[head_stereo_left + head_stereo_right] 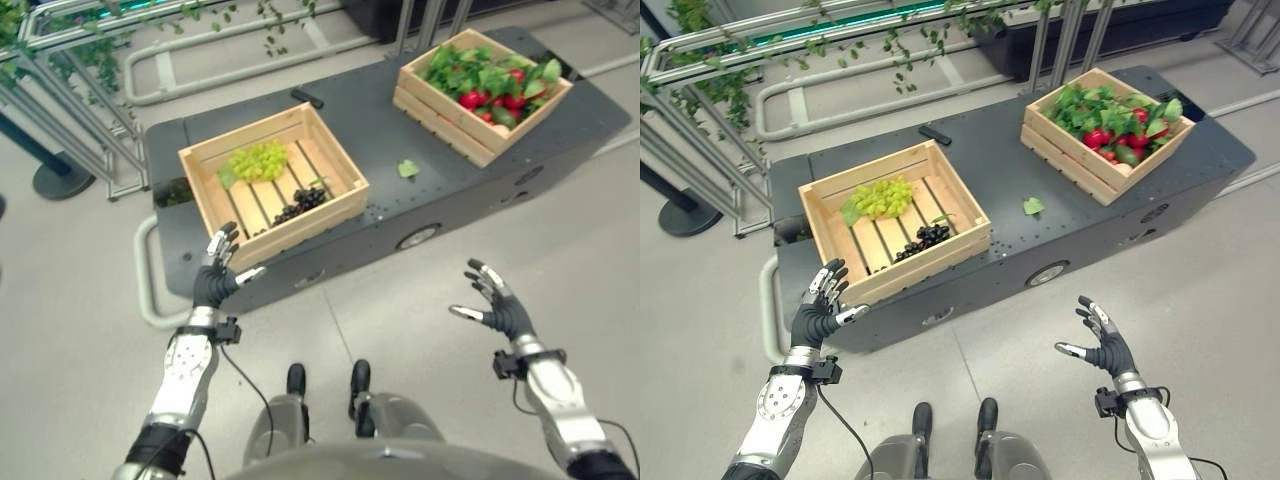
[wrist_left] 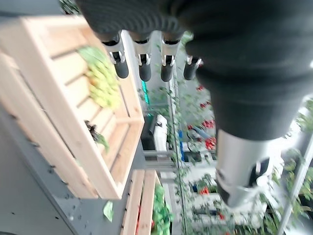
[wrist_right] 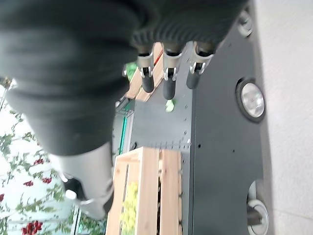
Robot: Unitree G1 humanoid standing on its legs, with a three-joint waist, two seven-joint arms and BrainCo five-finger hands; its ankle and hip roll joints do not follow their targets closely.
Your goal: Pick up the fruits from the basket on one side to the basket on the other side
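No readable text — no labels, no numbers

Each arm is shiny silver-grey with dark bands. The left hand [image 1: 214, 281] and right hand [image 1: 497, 308] have silver fingers with dark tips. A dark ribbed cover wraps the back of each hand and wrist.

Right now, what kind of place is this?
Probably a greenhouse or indoor farm mock-up: vines on metal railings, wooden crates of grapes and red fruit with leaves on a low dark cart.
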